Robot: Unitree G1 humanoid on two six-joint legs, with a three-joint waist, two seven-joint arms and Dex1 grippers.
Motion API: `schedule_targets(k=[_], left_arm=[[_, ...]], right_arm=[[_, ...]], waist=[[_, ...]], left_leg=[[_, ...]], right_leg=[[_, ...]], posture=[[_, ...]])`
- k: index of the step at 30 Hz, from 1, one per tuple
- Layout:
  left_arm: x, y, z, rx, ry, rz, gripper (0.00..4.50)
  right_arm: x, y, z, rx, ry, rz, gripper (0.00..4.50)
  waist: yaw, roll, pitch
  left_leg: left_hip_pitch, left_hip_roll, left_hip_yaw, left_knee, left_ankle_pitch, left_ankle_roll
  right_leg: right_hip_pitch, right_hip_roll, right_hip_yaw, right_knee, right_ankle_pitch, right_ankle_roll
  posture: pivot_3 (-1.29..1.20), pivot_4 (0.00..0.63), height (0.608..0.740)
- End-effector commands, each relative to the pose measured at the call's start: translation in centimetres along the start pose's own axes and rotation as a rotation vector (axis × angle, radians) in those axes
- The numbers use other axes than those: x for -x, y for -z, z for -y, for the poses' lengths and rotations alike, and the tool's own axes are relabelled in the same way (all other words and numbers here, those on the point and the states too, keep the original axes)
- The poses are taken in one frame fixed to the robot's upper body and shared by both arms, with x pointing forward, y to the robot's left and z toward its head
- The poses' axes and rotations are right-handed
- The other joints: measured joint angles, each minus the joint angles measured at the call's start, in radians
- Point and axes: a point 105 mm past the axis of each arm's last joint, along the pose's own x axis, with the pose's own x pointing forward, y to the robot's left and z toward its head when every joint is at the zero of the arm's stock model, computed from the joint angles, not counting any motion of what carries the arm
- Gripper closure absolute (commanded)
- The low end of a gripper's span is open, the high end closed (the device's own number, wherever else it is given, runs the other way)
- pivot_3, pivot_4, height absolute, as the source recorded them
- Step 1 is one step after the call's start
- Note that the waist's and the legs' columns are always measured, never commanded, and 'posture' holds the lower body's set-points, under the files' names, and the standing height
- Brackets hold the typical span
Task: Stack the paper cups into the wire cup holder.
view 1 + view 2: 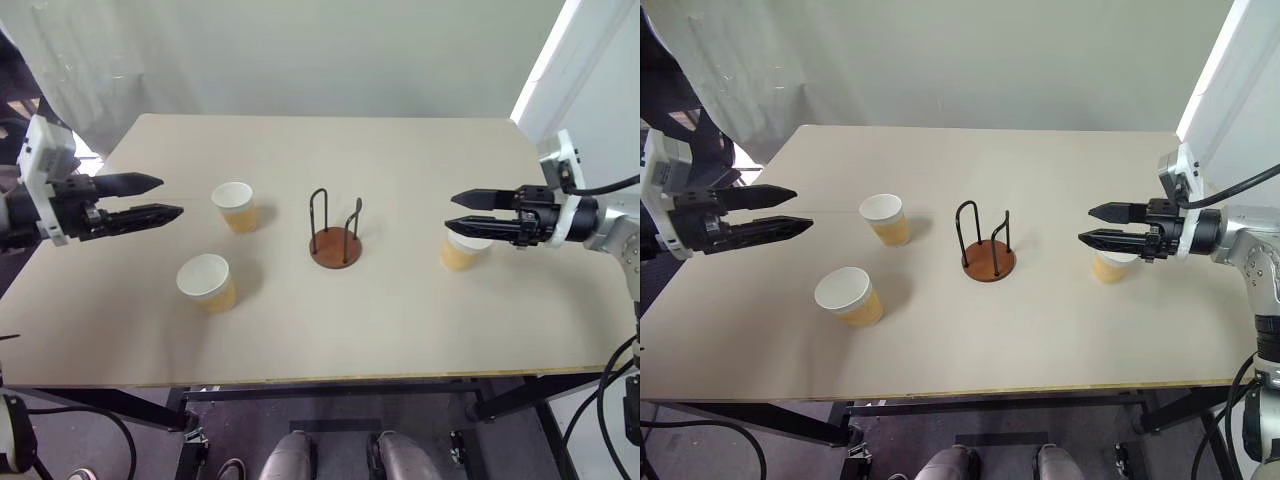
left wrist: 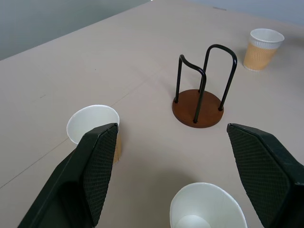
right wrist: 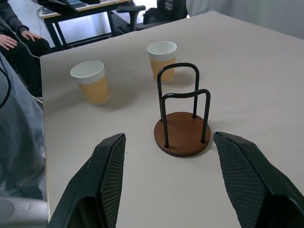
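The wire cup holder (image 1: 336, 245), a reddish-brown disc with two dark wire loops, stands empty at the table's middle. Two paper cups stand upright to its left, one farther back (image 1: 234, 206) and one nearer the front (image 1: 207, 282). To the holder's right stands a third cup (image 1: 462, 250), partly hidden behind my right gripper (image 1: 450, 212). That gripper hovers open above the cup and points toward the holder. My left gripper (image 1: 170, 197) hangs open over the table's left side and points at the two cups. Neither gripper holds anything.
The beige table (image 1: 400, 340) has bare room in front of and behind the holder. Past the table's left side, the right wrist view shows a seated person's hand (image 3: 7, 40), a desk and an office chair (image 3: 130, 9). A white panel (image 1: 590, 90) stands at the right.
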Motion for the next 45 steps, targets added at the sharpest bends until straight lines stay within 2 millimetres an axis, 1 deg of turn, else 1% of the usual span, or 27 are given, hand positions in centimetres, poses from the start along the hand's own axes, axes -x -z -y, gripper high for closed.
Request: schedule_targets(k=[1,5,8,12,14,15,18,21,23,26,30,33,40,45], left_arm=[[1.0,-1.8,0.1,-0.066,-0.02,0.026,0.58],[1.2,-2.0,0.1,-0.069,-0.021,0.029,0.58],[1.6,-2.1,0.0,-0.07,-0.024,0.031,0.58],[2.1,-2.1,0.1,-0.069,-0.029,0.028,0.58],[2.2,-2.1,0.3,-0.068,-0.026,0.026,0.58],[2.3,-2.1,0.4,-0.068,-0.023,0.024,0.58],[2.6,-2.4,1.4,-0.058,0.018,0.019,0.58],[2.8,-2.4,2.2,-0.043,0.046,0.019,0.58],[3.0,-2.3,2.6,-0.027,0.058,0.024,0.58],[3.0,-1.6,3.2,-0.011,0.061,0.012,0.58],[3.2,-1.5,3.3,-0.006,0.044,0.015,0.58],[3.3,-1.4,3.5,-0.005,0.04,0.015,0.58],[3.6,-1.4,3.5,-0.011,0.014,0.011,0.58],[3.8,-1.6,3.5,-0.019,-0.002,0.012,0.58]], right_arm=[[0.1,-1.2,-0.5,0.045,-0.017,0.024,1.49],[-0.3,-1.2,-0.9,0.041,-0.035,0.03,1.49],[-1.1,-1.2,-1.9,0.031,-0.073,0.037,1.49],[-3.7,-1.0,-4.2,-0.003,-0.153,0.068,1.49],[-4.8,-0.5,-5.0,-0.018,-0.166,0.068,1.49],[-5.3,-0.1,-5.1,-0.031,-0.156,0.067,1.49],[-8.0,2.3,-4.5,-0.058,-0.041,0.024,1.49],[-9.7,3.6,-3.7,-0.063,0.057,0.007,1.49],[-10.7,4.1,-2.9,-0.063,0.127,0.007,1.49],[-12.0,3.8,-2.1,-0.076,0.194,0.044,1.49],[-12.9,3.7,-1.2,-0.08,0.256,0.049,1.49],[-13.4,3.9,-0.9,-0.085,0.278,0.036,1.49],[-15.3,5.7,-1.8,-0.101,0.266,-0.021,1.49],[-16.3,6.5,-2.0,-0.11,0.281,-0.035,1.49]], waist=[[0.0,0.0,0.0],[0.0,0.0,0.0],[0.0,0.0,0.0],[-0.002,0.0,0.0],[-0.003,0.0,0.0],[-0.003,0.0,0.0],[-0.004,-0.003,-0.002],[-0.006,-0.003,-0.002],[-0.005,-0.003,-0.002],[-0.006,-0.003,-0.002],[-0.005,-0.003,-0.002],[-0.005,-0.003,-0.002],[-0.005,-0.003,-0.002],[-0.005,-0.003,-0.002]], left_leg=[[0.0,0.0,0.0,0.0,0.0,0.0],[0.0,0.0,0.0,0.0,0.0,0.0],[0.0,0.0,0.0,0.0,0.0,0.0],[0.0,0.0,0.0,0.0,0.0,0.0],[0.0,0.0,0.0,0.0,0.0,0.0],[0.0,0.0,0.0,0.0,0.0,0.0],[0.0,0.0,0.0,0.001,0.0,0.0],[0.0,0.001,0.0,0.001,0.0,0.0],[0.0,0.001,0.0,0.001,0.0,0.0],[0.001,0.001,0.0,0.001,0.0,0.0],[0.0,0.001,0.0,0.001,0.0,0.0],[0.0,0.001,0.0,0.0,0.0,-0.001],[0.0,0.001,0.0,-0.001,-0.001,-0.002],[0.0,0.001,0.0,-0.001,-0.002,-0.003]], right_leg=[[0.0,0.0,0.0,0.0,0.0,0.0],[0.0,0.0,0.0,0.0,0.0,0.0],[0.0,0.0,0.0,0.0,0.0,0.0],[0.0,0.0,0.0,0.0,0.0,0.0],[0.0,0.001,0.0,0.0,0.0,0.0],[0.0,0.001,0.0,0.0,0.0,0.0],[0.0,0.001,0.0,0.0,0.0,0.0],[-0.001,0.001,0.0,0.001,0.0,0.0],[-0.001,0.001,0.0,0.001,0.0,-0.001],[-0.001,0.001,0.0,0.002,0.001,-0.001],[-0.003,0.001,0.0,0.003,0.001,-0.002],[-0.003,0.001,0.0,0.002,0.0,-0.003],[-0.004,0.001,0.0,0.002,0.0,-0.003],[-0.004,0.001,0.0,0.002,0.0,-0.003]], posture=[[0.0,0.15,0.74],[0.0,0.15,0.74],[0.0,0.15,0.74],[0.0,0.15,0.74],[0.0,0.15,0.74],[0.0,0.15,0.74],[0.0,0.15,0.74],[0.0,0.15,0.74],[0.0,0.15,0.74],[0.0,0.15,0.74],[0.0,0.15,0.74],[0.0,0.15,0.74],[0.0,0.15,0.74],[0.0,0.15,0.74]])
